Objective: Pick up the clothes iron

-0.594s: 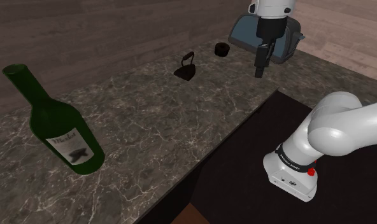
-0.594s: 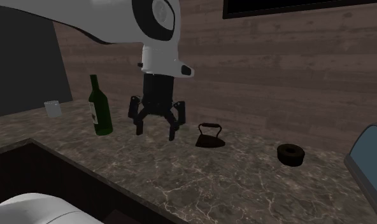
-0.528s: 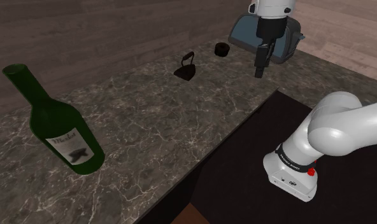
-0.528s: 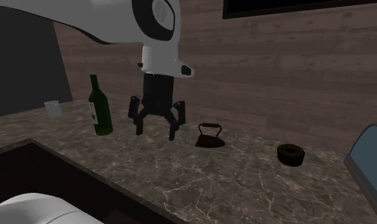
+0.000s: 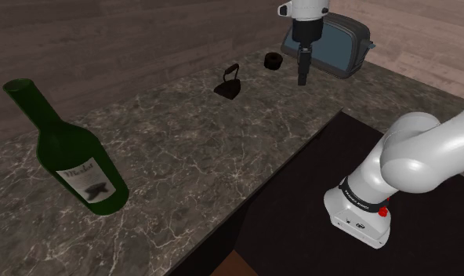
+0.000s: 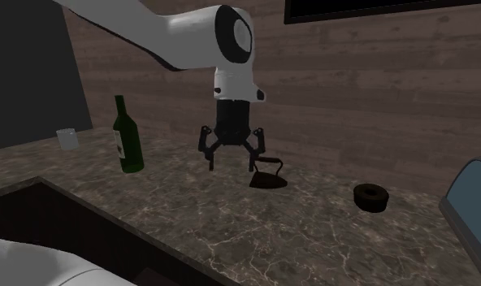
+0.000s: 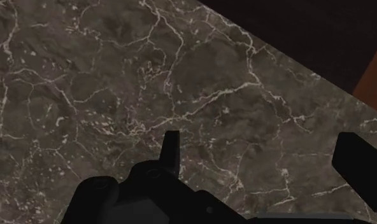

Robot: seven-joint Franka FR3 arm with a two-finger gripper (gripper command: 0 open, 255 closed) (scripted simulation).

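The clothes iron point(image 5: 228, 82) is small and black with an arched handle, and it stands upright on the dark marble counter point(image 5: 222, 157) near the wall. From the second exterior view, the iron point(image 6: 268, 175) is just right of my gripper point(image 6: 231, 165). The gripper hangs above the counter, open, with nothing between its fingers. In the shoulder view my gripper point(image 5: 303, 74) points down, to the right of the iron and apart from it. Seen from the wrist, the gripper point(image 7: 263, 159) has its fingers spread over bare marble point(image 7: 85, 76).
A green wine bottle point(image 5: 66, 153) stands at the shoulder view's left. A small black ring-shaped object point(image 5: 273, 61) and a blue-grey appliance point(image 5: 336, 49) sit beyond the gripper. A small glass point(image 6: 67, 139) stands far left in the second exterior view. The dark stand top point(image 5: 301, 204) borders the counter.
The arm has carried the open gripper toward the iron, leftward and farther back in the shoulder view and rightward in the second exterior view. The iron has not moved.
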